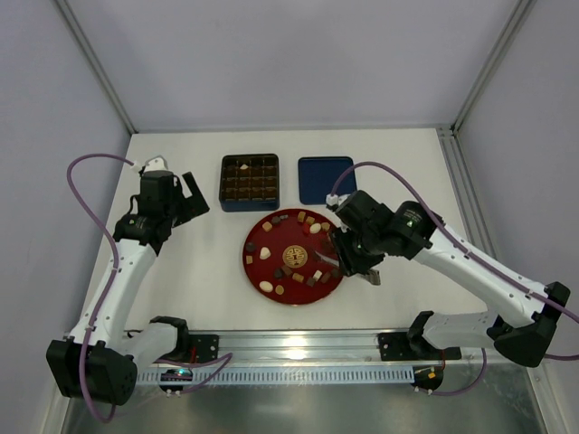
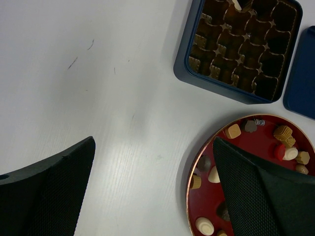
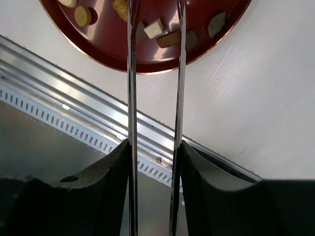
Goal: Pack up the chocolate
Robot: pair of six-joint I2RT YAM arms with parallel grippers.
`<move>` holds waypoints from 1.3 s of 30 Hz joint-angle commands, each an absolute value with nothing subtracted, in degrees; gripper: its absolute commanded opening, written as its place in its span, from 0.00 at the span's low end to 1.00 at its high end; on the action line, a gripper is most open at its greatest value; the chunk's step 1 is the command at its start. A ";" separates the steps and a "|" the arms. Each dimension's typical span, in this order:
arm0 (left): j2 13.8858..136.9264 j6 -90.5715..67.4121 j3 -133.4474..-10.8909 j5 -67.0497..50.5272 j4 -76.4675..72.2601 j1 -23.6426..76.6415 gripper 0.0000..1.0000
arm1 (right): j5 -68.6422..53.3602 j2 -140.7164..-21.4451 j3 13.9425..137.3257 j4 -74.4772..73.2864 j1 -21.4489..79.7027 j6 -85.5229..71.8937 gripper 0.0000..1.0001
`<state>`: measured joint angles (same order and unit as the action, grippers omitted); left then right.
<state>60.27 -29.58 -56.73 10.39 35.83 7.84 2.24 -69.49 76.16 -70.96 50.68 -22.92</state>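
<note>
While my right tool [image 1: 327,258] hangs half-spread over the plate [image 3: 103,39], I risk pinching two chocolate pieces [image 3: 153,28]; left tool [image 2: 152,196] gapes wide.

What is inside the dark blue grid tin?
A brown divider grid fills the tin; one pale chocolate sits in a far-row cell. The other cells look empty, though their dark floors are hard to read.

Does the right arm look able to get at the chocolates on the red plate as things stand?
Probably yes: its tool hangs part-open over the plate, with chocolates lying between its prongs and nothing blocking.
</note>
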 commanded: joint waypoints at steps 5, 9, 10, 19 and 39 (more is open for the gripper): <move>60.12 -29.44 -56.51 10.37 34.54 7.47 1.00 | 0.70 -68.47 72.78 -71.46 52.64 -22.94 0.46; 60.03 -29.44 -56.51 10.46 34.54 7.47 1.00 | 0.97 -69.87 72.25 -71.28 53.79 -22.50 0.46; 60.03 -29.44 -56.51 10.55 34.54 7.47 1.00 | 0.97 -69.96 72.25 -71.28 53.79 -22.33 0.46; 60.21 -29.44 -56.51 10.46 34.45 7.47 1.00 | 0.79 -70.31 70.49 -70.75 53.96 -21.62 0.46; 60.29 -29.44 -56.43 10.28 34.63 7.47 1.00 | 0.79 -71.19 71.19 -69.79 54.40 -21.53 0.46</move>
<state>60.27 -29.58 -56.73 10.41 35.83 7.84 1.26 -71.42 69.95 -70.72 53.95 -22.17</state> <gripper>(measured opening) 0.995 0.465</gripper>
